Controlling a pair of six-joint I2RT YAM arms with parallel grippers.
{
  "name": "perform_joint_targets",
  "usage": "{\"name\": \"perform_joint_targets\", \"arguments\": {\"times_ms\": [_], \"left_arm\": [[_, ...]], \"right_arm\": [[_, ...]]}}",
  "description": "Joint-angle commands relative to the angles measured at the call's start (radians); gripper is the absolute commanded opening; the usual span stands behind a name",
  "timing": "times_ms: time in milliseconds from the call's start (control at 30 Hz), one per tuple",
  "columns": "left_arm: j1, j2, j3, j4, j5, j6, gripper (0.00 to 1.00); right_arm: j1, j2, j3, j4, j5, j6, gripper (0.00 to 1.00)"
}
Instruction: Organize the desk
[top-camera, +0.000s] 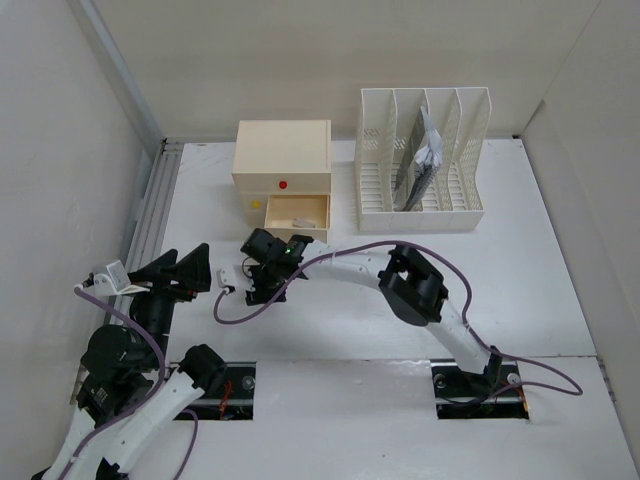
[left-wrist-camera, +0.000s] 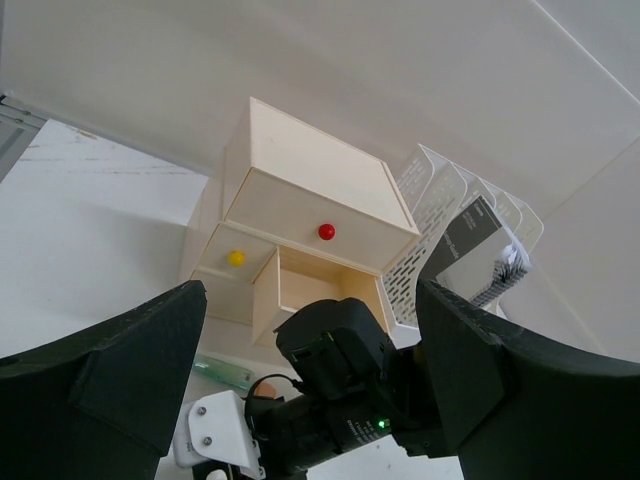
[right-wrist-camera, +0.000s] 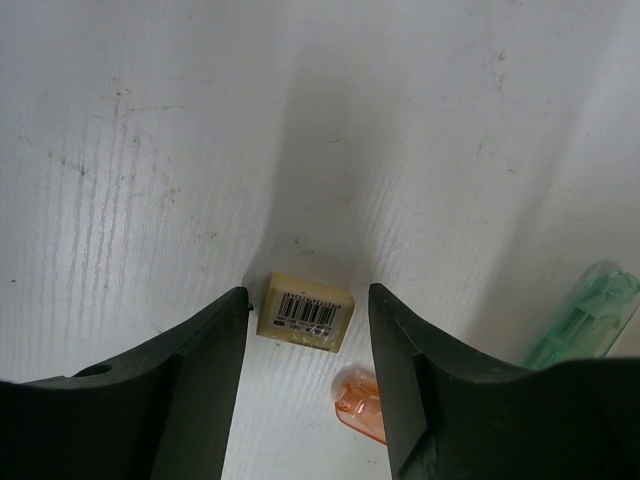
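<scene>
While our right gripper (right-wrist-camera: 308, 292) gapes empty astride the small cream barcoded eraser (right-wrist-camera: 305, 312), we should centre, lower, close.

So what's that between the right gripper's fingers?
A small cream block with a barcode label, lying on the desk in the gap of the right gripper. The right wrist view shows it; an orange piece lies just beside it.

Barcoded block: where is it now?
Right wrist view, low centre: the block lies flat on the desk inside the open right gripper, with an orange piece beside it, nearer the camera.
</scene>
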Motion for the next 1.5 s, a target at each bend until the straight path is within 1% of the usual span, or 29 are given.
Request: {"name": "perform_joint_targets", "arguments": {"times_ms": [0,400,533,600,633,700,733,767,900,1100,1133,1267,1367,1400,1467], "left_arm": [[0.002,-0.013,-0.002,0.024,-0.007,-0.002,0.84],[0.002,-0.022,-0.002,0.024,-0.007,-0.002,0.84],[0.002,-0.031,-0.002,0.024,-0.007,-0.002,0.84],[0.002,-0.031,-0.002,0.024,-0.007,-0.002,0.84],[0.002,-0.031,-0.002,0.024,-0.007,-0.002,0.84],[0.002,-0.031,-0.002,0.024,-0.007,-0.002,0.84],[0.002,-0.031,-0.002,0.024,-0.007,-0.002,0.84],[0.002,-0.031,-0.002,0.024,-0.007,-0.002,0.84],[0.002,-0.031,-0.002,0.024,-0.007,-0.002,0.84],[0.002,-0.031,-0.002,0.024,-0.007,-0.002,0.84],[0.002,-0.031,-0.002,0.024,-0.007,-0.002,0.84],[0.002,-0.031,-0.002,0.024,-0.016,-0.002,0.84],[0.002,-0.031,-0.002,0.024,-0.016,-0.002,0.84],[0.002,-0.031,-0.002,0.024,-0.016,-0.002,0.84],[0.002,-0.022,-0.002,0.024,-0.016,-0.002,0.84]], "right_arm": [[-0.009,0.028,-0.005,-0.036,0.006,0.020,0.57],[-0.029,0.067,-0.025,-0.065,-0.083,0.049,0.57],[-0.029,0.088,-0.005,-0.074,-0.104,0.049,0.53],[-0.029,0.099,-0.005,-0.085,-0.115,0.049,0.50],[-0.029,0.099,-0.005,-0.085,-0.115,0.049,0.43],[-0.029,0.099,-0.005,-0.085,-0.115,0.049,0.36],[-0.029,0.099,-0.005,-0.085,-0.115,0.049,0.30],[-0.029,0.099,0.004,-0.085,-0.115,0.049,0.28],[-0.029,0.016,0.004,-0.085,-0.103,0.049,0.24],[-0.029,-0.125,0.027,-0.085,-0.075,0.049,0.24],[-0.029,-0.169,0.038,-0.085,-0.064,0.049,0.24],[-0.029,-0.264,0.038,-0.076,-0.017,0.049,0.24],[-0.029,-0.321,0.038,-0.040,0.064,0.049,0.24],[-0.029,-0.332,0.024,-0.028,0.122,0.049,0.24],[-0.038,-0.342,0.010,0.018,0.192,0.049,0.24]]}}
